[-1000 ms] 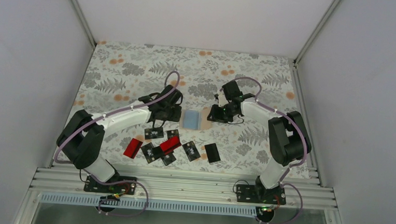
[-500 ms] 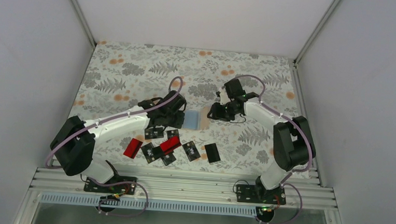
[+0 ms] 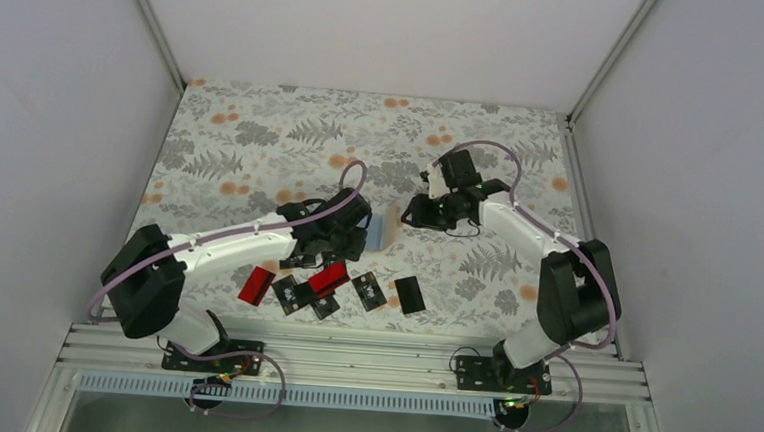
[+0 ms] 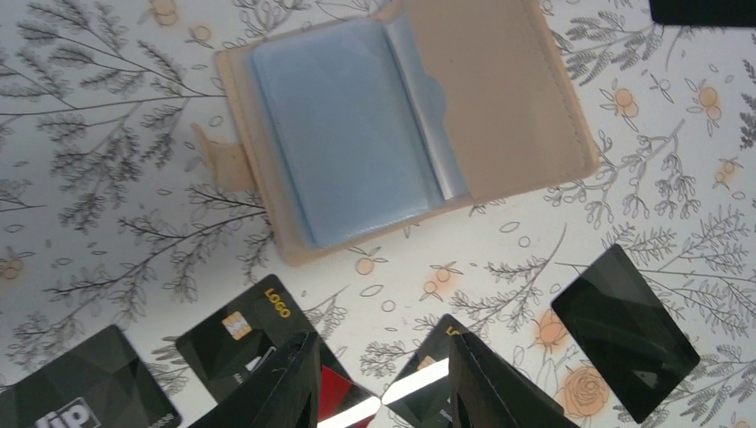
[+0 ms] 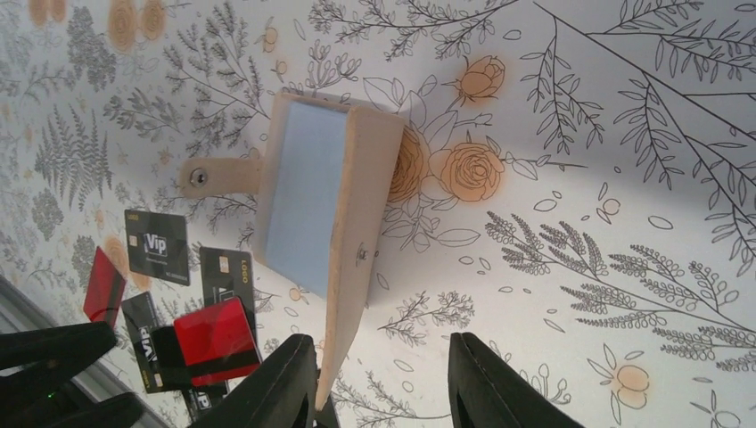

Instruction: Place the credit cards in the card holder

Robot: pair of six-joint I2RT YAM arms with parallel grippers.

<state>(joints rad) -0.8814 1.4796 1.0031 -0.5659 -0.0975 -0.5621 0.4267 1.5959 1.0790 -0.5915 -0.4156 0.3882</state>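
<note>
The card holder (image 3: 379, 228) lies open on the floral cloth, tan outside and light blue inside (image 4: 357, 134). Its tan cover (image 5: 357, 232) is tilted up, clear of my right gripper's (image 5: 383, 343) open jaws. My left gripper (image 4: 382, 343) is open and hovers just left of the holder (image 3: 345, 239), over the card pile. A red card (image 4: 334, 397) and black cards (image 4: 236, 334) show between its fingers. The pile (image 3: 329, 278) also holds a second red card (image 3: 256, 284) and a plain black card (image 3: 409, 294).
A black VIP card (image 5: 156, 245) lies left of the holder's snap tab (image 5: 218, 176). An aluminium rail (image 3: 349, 359) runs along the near edge. White walls close in the back and both sides.
My left gripper has moved from beside the holder toward the cards. The right gripper has shifted slightly, and the holder's cover now stands tilted up, so the holder looks narrower from above.
</note>
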